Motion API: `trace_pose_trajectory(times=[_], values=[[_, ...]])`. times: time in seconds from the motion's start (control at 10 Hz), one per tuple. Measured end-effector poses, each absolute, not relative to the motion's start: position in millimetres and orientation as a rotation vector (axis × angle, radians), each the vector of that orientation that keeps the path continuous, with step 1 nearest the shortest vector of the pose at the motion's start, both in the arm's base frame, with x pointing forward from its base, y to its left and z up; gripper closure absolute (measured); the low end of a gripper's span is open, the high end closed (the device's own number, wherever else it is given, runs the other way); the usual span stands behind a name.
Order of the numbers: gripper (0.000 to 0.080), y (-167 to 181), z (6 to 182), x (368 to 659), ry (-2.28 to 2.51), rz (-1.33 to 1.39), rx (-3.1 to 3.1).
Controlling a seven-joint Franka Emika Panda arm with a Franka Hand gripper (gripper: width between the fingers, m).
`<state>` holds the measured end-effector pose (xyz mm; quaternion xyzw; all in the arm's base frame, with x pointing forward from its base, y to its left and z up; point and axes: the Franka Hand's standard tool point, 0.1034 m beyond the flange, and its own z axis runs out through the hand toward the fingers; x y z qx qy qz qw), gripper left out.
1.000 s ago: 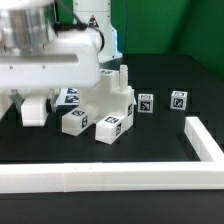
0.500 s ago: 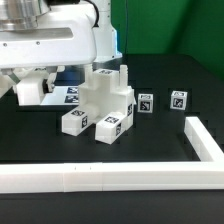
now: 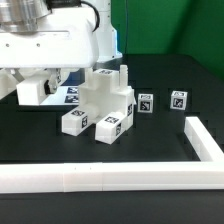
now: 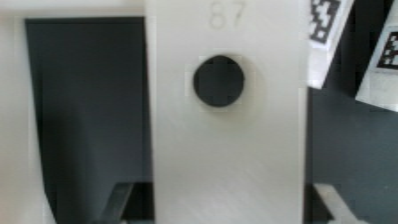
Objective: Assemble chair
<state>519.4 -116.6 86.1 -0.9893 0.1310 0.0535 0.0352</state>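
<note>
**Chair assembly: one bar gripped, other parts lying loose.**
At 9 o'clock the gripper (image 4: 231, 203) is clamped narrowly on a white drilled bar (image 3: 30, 91). The cluster of chair pieces (image 3: 108, 100) sits at centre, with a tagged block (image 3: 146, 102) and a second tagged block (image 3: 178, 99) toward 3 o'clock. Risk: the glossy bar may twist in the grip, so its hole misses its mate.

Open table (image 3: 150, 140) lies between chair cluster (image 3: 108, 100) and rail (image 3: 100, 178). Block 1 (image 3: 146, 101) and block 2 (image 3: 178, 100) dot the exterior view's right; the arm (image 3: 50, 45), holding a bar (image 3: 30, 92), crowds its left.
</note>
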Motion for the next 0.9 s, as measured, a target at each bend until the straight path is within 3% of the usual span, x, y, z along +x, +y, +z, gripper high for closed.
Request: trace_pose_trajectory(times=[0.4,0.9], values=[[0.0511,-112,118.4,511,0.412,0.134,-3.011],[0.0511,-110,114.5,510,0.583,0.151,-2.989]])
